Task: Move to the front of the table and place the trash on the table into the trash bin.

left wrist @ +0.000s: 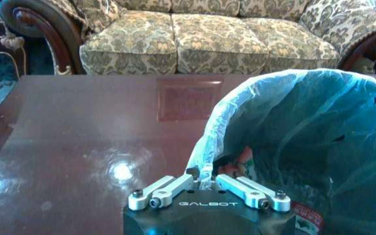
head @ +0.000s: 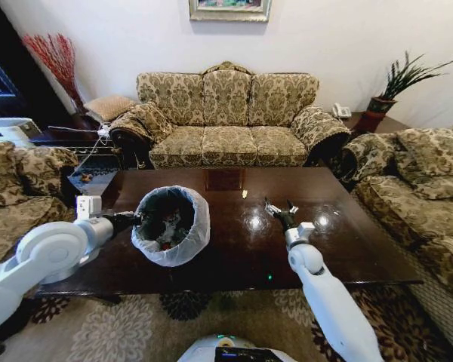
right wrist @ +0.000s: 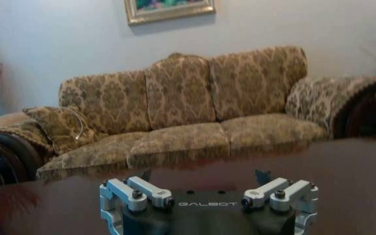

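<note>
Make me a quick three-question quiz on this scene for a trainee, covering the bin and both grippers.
1. True or false: the trash bin stands on the floor beside the table.
2. Which gripper is clamped on the bin's bag-lined rim? A) left gripper B) right gripper C) neither
3. Fill in: the right gripper hangs over the table top with its fingers ____ and nothing between them.

Key: 1 false, the bin stands on the table top. 2 A. 3 open.
</note>
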{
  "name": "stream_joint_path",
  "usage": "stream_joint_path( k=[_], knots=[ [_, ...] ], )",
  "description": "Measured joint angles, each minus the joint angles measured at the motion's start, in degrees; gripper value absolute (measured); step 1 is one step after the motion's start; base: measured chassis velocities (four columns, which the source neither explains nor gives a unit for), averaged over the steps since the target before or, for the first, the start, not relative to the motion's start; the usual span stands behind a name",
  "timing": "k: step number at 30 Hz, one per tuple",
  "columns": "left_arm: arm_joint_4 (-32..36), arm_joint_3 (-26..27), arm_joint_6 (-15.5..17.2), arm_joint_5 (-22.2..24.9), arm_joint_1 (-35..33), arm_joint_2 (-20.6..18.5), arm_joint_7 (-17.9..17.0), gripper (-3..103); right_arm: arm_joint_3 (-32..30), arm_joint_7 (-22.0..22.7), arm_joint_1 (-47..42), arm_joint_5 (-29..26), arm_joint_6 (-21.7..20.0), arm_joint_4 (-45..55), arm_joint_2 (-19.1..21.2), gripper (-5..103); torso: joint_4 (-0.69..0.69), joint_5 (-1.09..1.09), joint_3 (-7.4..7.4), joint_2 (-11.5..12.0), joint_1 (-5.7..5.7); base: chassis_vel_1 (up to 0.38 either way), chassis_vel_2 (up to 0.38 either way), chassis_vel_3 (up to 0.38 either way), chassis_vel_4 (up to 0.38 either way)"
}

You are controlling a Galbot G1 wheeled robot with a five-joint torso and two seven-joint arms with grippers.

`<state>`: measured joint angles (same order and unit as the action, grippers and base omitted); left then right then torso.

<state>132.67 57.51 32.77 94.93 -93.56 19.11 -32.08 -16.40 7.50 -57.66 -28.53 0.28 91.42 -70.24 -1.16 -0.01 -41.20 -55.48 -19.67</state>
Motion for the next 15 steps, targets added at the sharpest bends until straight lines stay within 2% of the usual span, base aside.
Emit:
stream_joint_path(
  k=[7,11,12,15],
  knots=[
    [1.0,-0.1,0.0,0.0,0.1,0.0,-0.2,1,1.5,0.7,2.8,-0.8,-0.9,-4.5,-2.0,100,-0.01,0.00,0.00,0.0,0.01,-0.166,0.168,0.179,-0.159],
    [1.6,0.0,0.0,0.0,0.1,-0.3,-0.3,1,2.7,0.1,5.5,-0.6,-3.1,-7.6,-4.2,100,0.01,0.01,-0.02,0.0,-0.06,-0.214,0.214,0.232,-0.229],
    [1.9,0.3,0.0,0.1,-0.1,-0.7,-0.4,1,3.5,-0.4,7.5,0.5,-5.4,-9.4,-5.8,100,0.02,-0.01,-0.03,0.0,-0.11,-0.151,0.111,0.103,-0.167],
    [2.1,0.6,0.0,0.3,-0.1,-1.0,-0.6,1,4.3,-0.5,9.7,1.8,-6.7,-12.1,-7.8,100,0.01,0.01,-0.04,0.0,-0.12,-0.105,0.095,0.075,-0.128]
  ],
)
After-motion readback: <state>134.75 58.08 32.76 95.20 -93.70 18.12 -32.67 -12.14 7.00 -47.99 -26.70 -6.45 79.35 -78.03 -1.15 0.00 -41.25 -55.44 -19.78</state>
